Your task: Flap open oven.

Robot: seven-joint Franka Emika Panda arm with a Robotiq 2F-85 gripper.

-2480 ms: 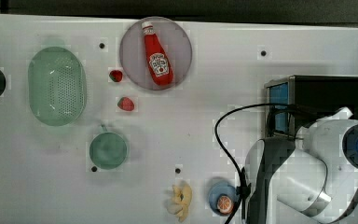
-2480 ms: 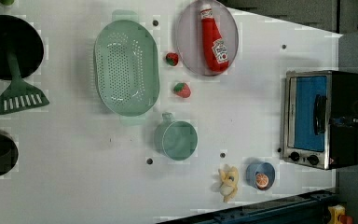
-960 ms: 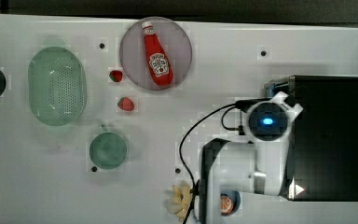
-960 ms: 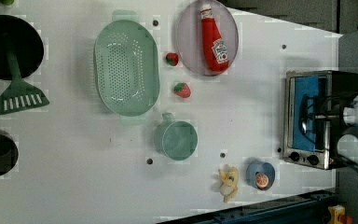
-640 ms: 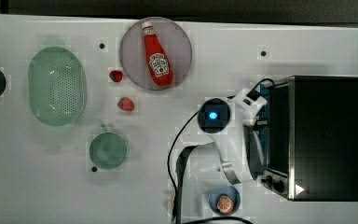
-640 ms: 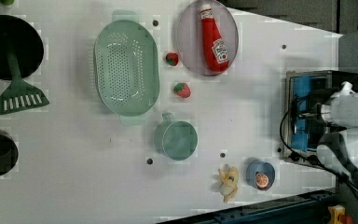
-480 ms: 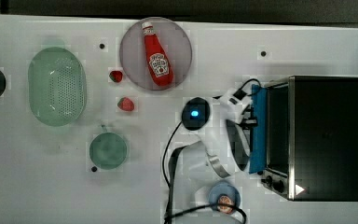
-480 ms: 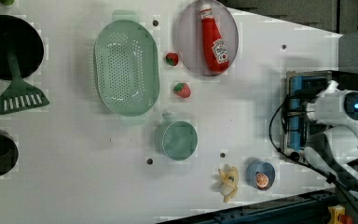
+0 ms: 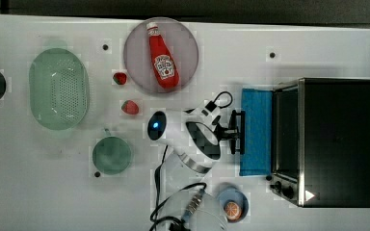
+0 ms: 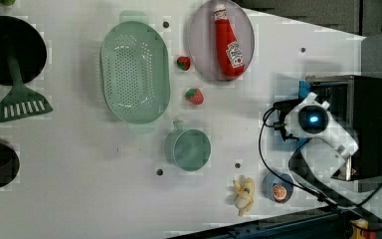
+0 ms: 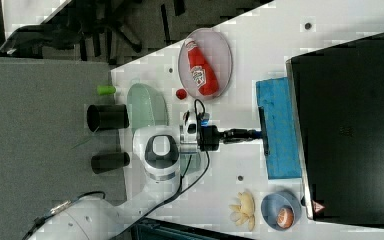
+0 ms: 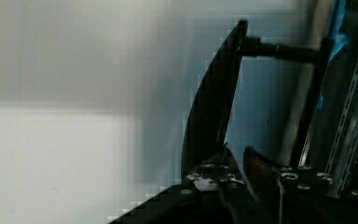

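The black oven stands at the top view's right, its blue glass door folded partway down over the white table. The black bar handle runs along the door's outer edge. My gripper reaches in slanting down from the top view's left and meets that bar at its middle, fingers narrow and shut. The right view gives the same: gripper against the handle, door tilted before the oven. In the wrist view the handle rises just off the gripper.
Beside the open door's corner sits a blue bowl holding an orange item. A ketchup bottle lies on a plate behind my arm. Two strawberries, a green cup and a green colander lie further to the top view's left.
My arm swung from above the oven out toward the top view's left, and the blue door came down from upright to partway open.
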